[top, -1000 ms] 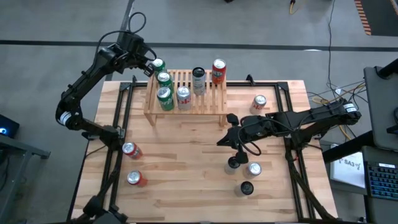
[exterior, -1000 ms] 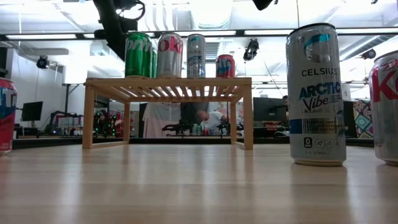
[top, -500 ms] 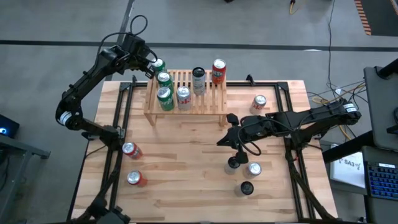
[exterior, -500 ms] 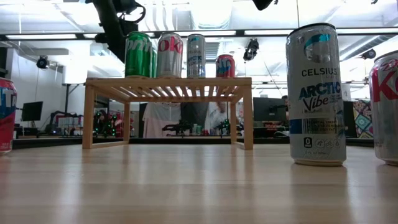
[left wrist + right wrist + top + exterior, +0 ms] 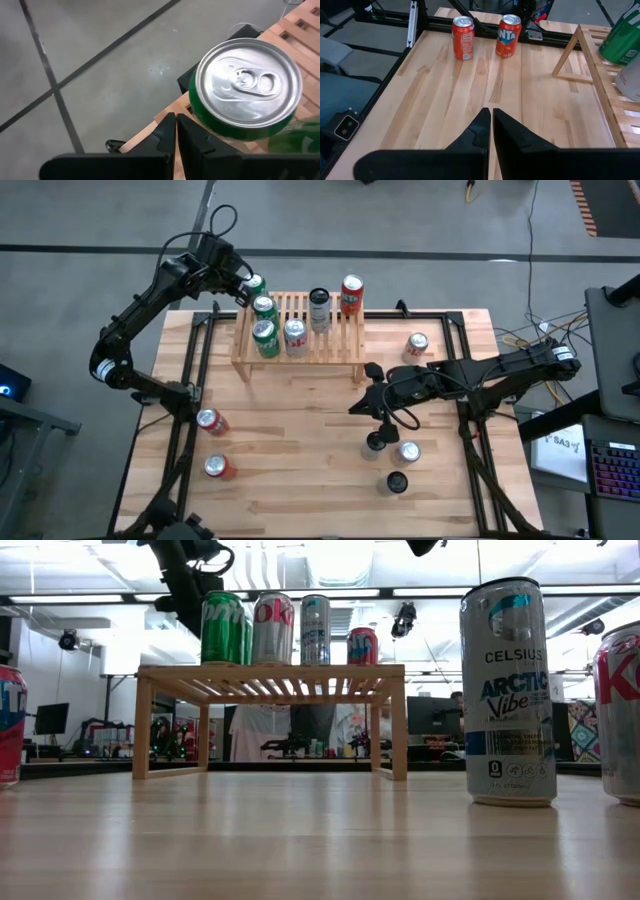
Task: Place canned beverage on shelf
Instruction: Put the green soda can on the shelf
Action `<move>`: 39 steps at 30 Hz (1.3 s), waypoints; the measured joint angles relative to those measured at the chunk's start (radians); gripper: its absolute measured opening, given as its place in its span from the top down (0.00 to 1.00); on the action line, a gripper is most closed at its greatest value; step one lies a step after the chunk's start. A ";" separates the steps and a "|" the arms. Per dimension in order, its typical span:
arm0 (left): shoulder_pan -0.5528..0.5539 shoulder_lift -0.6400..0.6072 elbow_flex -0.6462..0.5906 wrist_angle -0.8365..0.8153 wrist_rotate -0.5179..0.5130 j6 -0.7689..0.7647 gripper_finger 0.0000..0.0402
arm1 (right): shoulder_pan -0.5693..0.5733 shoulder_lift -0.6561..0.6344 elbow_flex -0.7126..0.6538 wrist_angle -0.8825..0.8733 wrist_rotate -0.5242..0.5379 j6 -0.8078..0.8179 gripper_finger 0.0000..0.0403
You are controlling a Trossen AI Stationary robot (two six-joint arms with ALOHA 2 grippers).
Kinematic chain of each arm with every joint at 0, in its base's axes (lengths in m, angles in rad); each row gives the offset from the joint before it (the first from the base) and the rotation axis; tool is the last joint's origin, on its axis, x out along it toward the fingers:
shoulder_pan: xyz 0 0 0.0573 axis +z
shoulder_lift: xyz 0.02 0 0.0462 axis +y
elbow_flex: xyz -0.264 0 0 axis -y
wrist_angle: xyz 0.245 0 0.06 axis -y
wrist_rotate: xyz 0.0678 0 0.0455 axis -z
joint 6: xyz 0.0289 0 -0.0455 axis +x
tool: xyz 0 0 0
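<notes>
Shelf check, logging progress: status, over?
Left gripper shut, empty, beside green can at shelf back-left corner. Right gripper shut, empty, over table. Six cans on shelf. Nothing blocking.

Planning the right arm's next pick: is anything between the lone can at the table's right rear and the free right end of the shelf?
Nothing visible. Only bare tabletop lies between that can and the shelf, whose front right slats are free. The red can stands at its back right corner.
</notes>
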 joint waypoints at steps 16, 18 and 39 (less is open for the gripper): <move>-0.003 0.000 0.000 0.017 0.070 0.000 1.00 | 0.000 0.000 0.000 0.000 0.000 0.000 0.98; -0.003 0.000 0.000 0.022 0.071 0.000 1.00 | 0.000 0.000 0.000 0.000 0.000 0.000 0.98; -0.005 -0.001 -0.013 0.030 0.065 -0.005 1.00 | 0.000 0.000 0.000 0.000 0.000 -0.001 0.98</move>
